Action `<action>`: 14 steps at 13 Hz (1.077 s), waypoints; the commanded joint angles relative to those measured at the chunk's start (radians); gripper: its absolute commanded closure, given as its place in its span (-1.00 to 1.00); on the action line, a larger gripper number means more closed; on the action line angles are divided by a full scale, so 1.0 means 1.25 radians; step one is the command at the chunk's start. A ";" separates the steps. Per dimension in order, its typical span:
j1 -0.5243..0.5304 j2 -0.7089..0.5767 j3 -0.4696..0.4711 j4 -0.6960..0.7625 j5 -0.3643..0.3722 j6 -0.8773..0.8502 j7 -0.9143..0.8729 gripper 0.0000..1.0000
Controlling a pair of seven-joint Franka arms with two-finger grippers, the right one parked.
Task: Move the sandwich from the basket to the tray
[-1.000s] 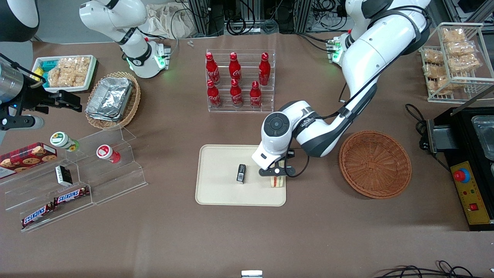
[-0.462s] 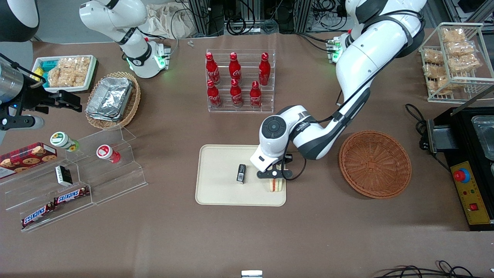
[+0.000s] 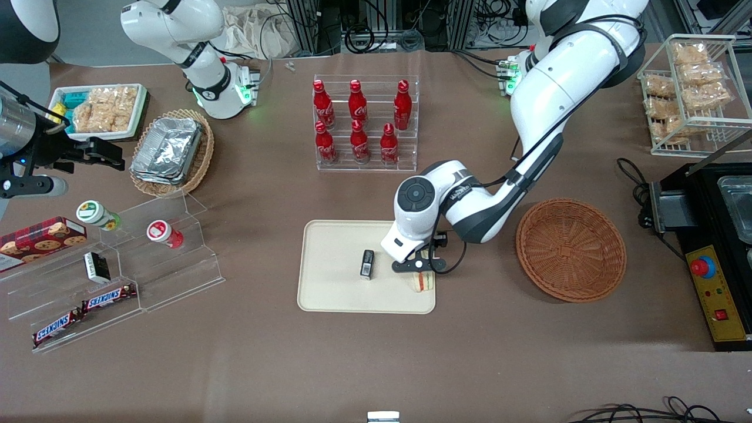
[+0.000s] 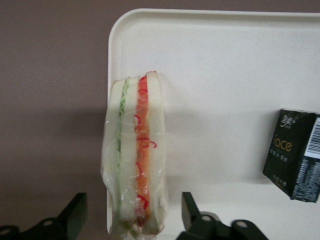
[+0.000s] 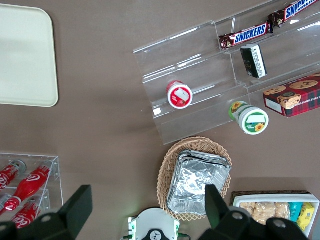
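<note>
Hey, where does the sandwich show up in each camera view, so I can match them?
Front view: sandwich on the tray, under the open gripper.
Left wrist view: sandwich at the tray's edge, between the fingers.
Right wrist view: not in it.
Shared landmark: small black box.

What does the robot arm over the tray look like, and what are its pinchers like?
The working arm is glossy white with dark grey joint bands, a round dark cap and a thin black cable. Its gripper above the tray is black, with two short stubby fingers, open.
</note>
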 commanded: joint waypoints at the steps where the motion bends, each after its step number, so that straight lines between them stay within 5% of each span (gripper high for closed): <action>1: -0.010 -0.046 0.010 0.007 -0.013 -0.055 -0.007 -0.99; 6: 0.013 -0.186 0.009 -0.040 -0.020 -0.181 -0.001 -0.99; 14: 0.163 -0.362 0.009 -0.148 -0.124 -0.317 -0.011 -0.99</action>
